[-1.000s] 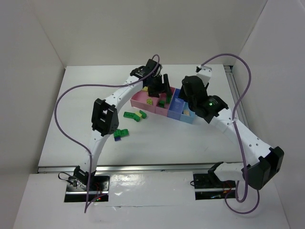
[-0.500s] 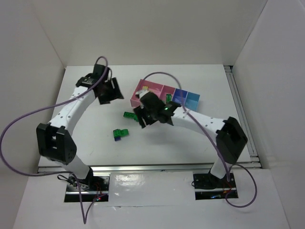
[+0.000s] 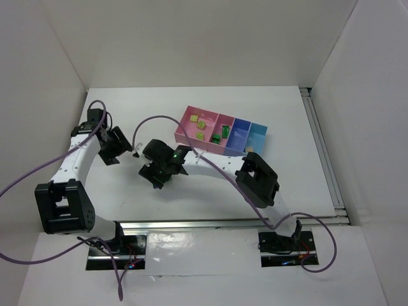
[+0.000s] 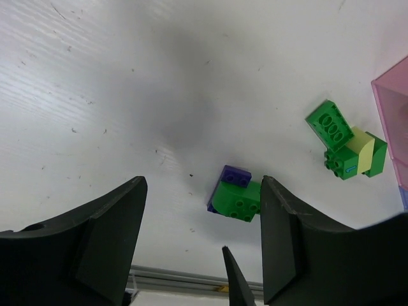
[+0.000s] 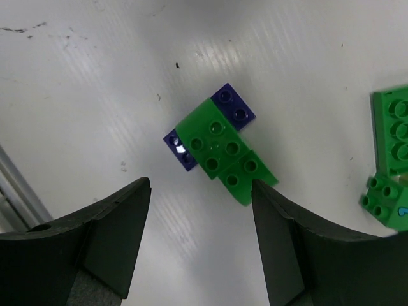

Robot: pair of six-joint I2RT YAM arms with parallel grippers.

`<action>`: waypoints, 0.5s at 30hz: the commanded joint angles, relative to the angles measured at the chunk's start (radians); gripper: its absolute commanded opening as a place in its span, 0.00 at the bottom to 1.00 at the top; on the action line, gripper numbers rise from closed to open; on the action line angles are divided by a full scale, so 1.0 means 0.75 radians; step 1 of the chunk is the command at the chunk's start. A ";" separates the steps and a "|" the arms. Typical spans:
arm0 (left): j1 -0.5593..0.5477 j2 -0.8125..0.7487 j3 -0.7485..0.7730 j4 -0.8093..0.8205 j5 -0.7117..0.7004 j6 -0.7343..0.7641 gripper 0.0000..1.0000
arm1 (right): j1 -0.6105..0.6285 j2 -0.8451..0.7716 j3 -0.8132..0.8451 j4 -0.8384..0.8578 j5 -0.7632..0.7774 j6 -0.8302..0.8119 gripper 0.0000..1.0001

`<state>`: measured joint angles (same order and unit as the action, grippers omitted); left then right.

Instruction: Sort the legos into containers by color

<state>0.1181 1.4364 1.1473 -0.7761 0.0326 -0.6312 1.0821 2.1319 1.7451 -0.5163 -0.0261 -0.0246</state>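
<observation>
Right wrist: right gripper (image 5: 201,191) spread, empty; green-blue lego cluster (image 5: 217,150) lies centred just ahead, its green bricks running diagonally across the finger gap.

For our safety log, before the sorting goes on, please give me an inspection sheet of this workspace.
Surface: white table, lightly marked.
Job's things: green-and-blue brick stack and green-and-cream brick cluster loose on the table; container row holds lime bricks and green bricks in separate bins.
Clutter: nothing seen.
Pincers: left pincer open, empty; right pincer open, above the stack.
Cables: purple cables loop loosely above the table.
Surroundings: white walls; metal rail at near edge.
</observation>
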 commanded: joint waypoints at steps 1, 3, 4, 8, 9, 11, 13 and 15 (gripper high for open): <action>0.041 -0.021 -0.018 0.055 0.116 0.011 0.75 | 0.001 0.049 0.095 -0.040 0.010 -0.061 0.72; 0.074 -0.021 -0.018 0.055 0.134 0.028 0.75 | 0.001 0.088 0.127 -0.040 0.023 -0.076 0.71; 0.074 -0.021 -0.018 0.055 0.149 0.040 0.75 | 0.001 0.103 0.140 -0.040 0.035 -0.076 0.71; 0.100 -0.034 -0.030 0.055 0.173 0.052 0.74 | 0.001 0.140 0.156 0.005 0.051 -0.076 0.71; 0.100 -0.034 -0.031 0.067 0.173 0.052 0.74 | 0.001 0.156 0.156 0.019 0.063 -0.076 0.69; 0.100 -0.034 -0.045 0.067 0.186 0.052 0.74 | 0.001 0.168 0.156 0.036 0.063 -0.063 0.63; 0.100 -0.048 -0.045 0.067 0.198 0.052 0.74 | 0.001 0.180 0.170 0.036 0.064 -0.051 0.56; 0.100 -0.048 -0.057 0.067 0.210 0.052 0.74 | -0.011 0.180 0.171 0.048 0.049 -0.021 0.41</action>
<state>0.1875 1.4334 1.1152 -0.7353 0.1558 -0.6052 1.0794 2.2543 1.8206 -0.5209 0.0078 -0.0643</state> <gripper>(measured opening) 0.742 0.462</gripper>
